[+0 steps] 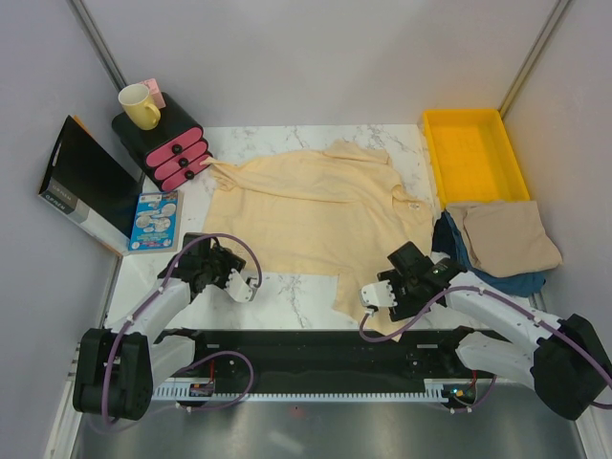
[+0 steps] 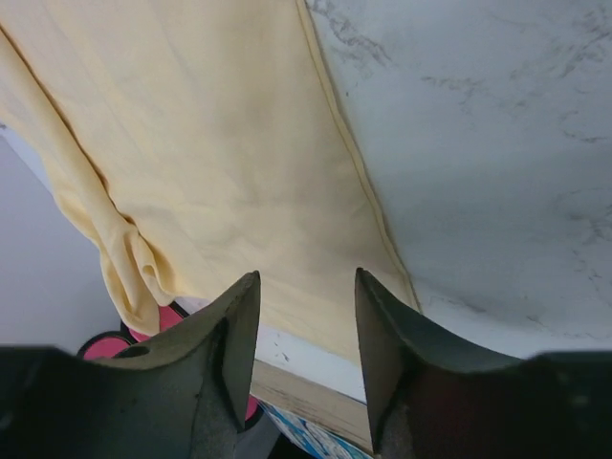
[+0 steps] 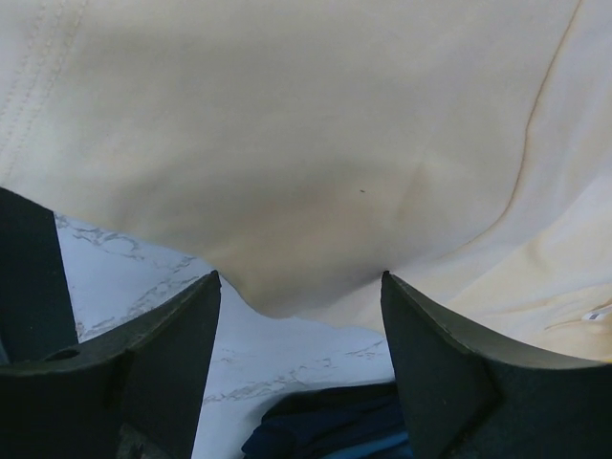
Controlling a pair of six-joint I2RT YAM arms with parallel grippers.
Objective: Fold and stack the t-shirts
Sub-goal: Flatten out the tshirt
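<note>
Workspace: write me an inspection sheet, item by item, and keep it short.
Surface: white marble tabletop, partly under cloth.
Job's things: cream cotton t-shirt spread flat; folded beige t-shirt on dark blue cloth, right.
Clutter: empty yellow plastic tray; yellow mug on pink-and-black drawer unit; black box; blue booklet.
Grippers: left gripper, right gripper, fingers apart by the cream shirt's near edge.
Cables: purple cables looped along both arms.
Surroundings: plain grey walls.
</note>
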